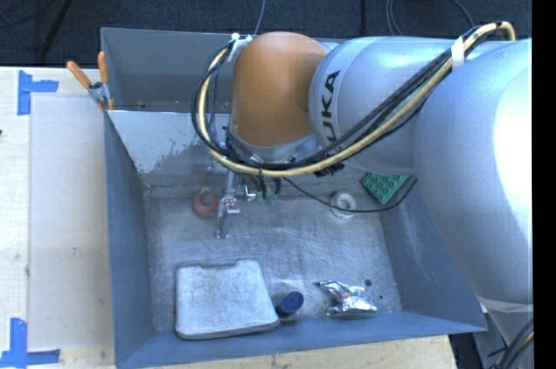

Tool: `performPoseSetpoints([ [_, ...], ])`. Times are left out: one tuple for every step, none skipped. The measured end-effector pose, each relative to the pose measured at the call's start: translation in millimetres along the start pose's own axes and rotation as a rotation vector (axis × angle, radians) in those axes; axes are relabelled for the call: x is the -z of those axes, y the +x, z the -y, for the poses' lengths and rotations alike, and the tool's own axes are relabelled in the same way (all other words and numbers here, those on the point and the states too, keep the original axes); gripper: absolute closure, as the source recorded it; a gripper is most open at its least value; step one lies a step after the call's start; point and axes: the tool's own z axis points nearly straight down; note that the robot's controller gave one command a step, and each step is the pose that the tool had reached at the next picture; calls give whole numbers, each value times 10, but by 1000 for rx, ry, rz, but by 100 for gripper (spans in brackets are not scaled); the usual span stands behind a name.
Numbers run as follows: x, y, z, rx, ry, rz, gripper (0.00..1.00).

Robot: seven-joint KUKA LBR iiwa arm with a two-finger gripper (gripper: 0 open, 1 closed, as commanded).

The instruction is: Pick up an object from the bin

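Hanging beyond far side of the grey pad (pixel 221 299), gripper (pixel 226 213); small reddish round piece (pixel 206 202) also beyond pad, off its far-left corner; can't tell if gripper's clenched or released

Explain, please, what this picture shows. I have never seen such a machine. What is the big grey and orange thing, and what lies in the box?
This is one photo, taken from above and a little to the side. The big grey shape is a robot arm; the orange dome is a cover on its wrist. It reaches from the right into a metal bin to pick something. Its jaws hang near the back, beside a reddish knob. Also inside: a white ring, a green piece, a grey pad, a blue cap and crumpled foil. I see nothing held.
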Motion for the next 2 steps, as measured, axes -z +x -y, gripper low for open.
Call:
performPoseSetpoints([
  [-731,-118,141,-36,-4,13,0],
  [-679,-142,140,-37,-6,21,100],
])
